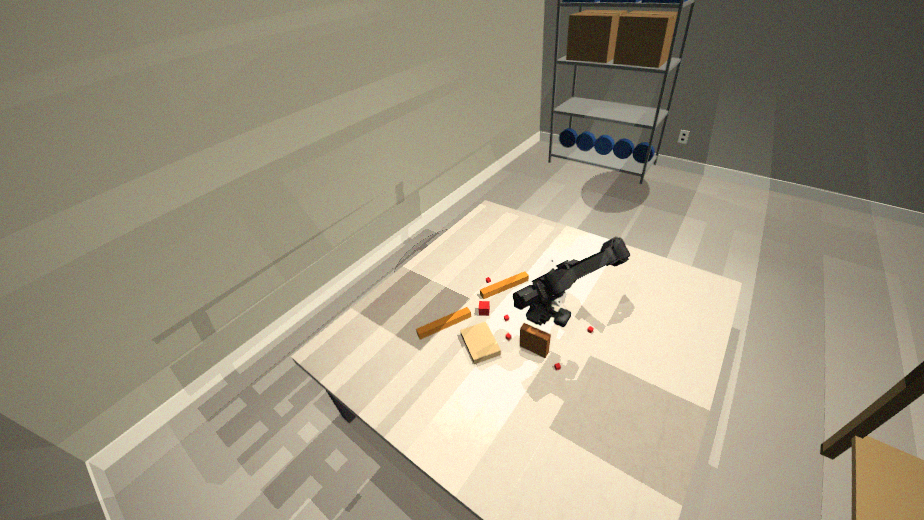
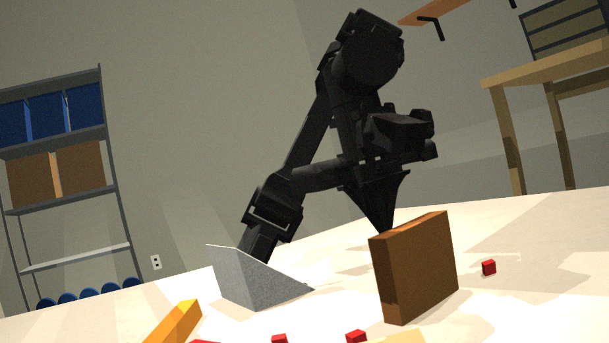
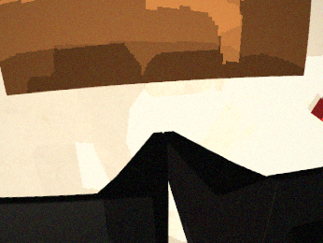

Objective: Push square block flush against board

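Note:
A brown square block (image 1: 535,340) (image 2: 422,266) (image 3: 117,28) stands upright on its narrow side. A flat tan board (image 1: 479,342) (image 2: 405,337) lies to its left in the top view, with a gap between them. Only the board's edge shows in the exterior view. My gripper (image 1: 537,317) (image 2: 385,230) (image 3: 162,141) is shut and empty, pointing down behind the brown block in the exterior view. In the wrist view, table surface shows between the fingertips and the block. The fingertips' lowest ends are hidden behind the block in the exterior view.
Orange bars (image 1: 504,285) (image 1: 443,323) (image 2: 176,320) lie beyond the board. A larger red cube (image 1: 483,308) lies near them. Small red cubes (image 1: 508,336) (image 1: 557,366) (image 2: 488,267) (image 3: 318,111) lie around the block. A grey wedge (image 2: 255,283) stands by the arm's base.

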Tool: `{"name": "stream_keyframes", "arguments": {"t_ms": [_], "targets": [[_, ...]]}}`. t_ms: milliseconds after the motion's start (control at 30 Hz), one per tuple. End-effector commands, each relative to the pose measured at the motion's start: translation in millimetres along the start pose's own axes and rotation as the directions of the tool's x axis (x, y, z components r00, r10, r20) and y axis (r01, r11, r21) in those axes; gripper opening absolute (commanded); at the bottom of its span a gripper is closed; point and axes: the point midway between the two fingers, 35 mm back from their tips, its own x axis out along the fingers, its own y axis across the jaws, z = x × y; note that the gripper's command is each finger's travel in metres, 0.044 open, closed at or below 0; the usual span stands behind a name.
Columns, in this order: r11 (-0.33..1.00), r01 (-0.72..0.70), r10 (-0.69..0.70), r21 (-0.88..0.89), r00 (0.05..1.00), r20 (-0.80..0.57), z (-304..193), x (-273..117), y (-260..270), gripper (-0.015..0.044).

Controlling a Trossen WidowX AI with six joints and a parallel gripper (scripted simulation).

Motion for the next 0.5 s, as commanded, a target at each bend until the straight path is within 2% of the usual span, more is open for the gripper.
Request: {"name": "stream_keyframes", "arguments": {"t_ms": [0,467], "targets": [[1.0,-0.007,0.007,0.005,1.0,0.007,-0.3,7.1,0.3,0.0],[1.0,-0.007,0.006,0.004,1.0,0.008,7.8,6.2,0.4,0.0]]}}
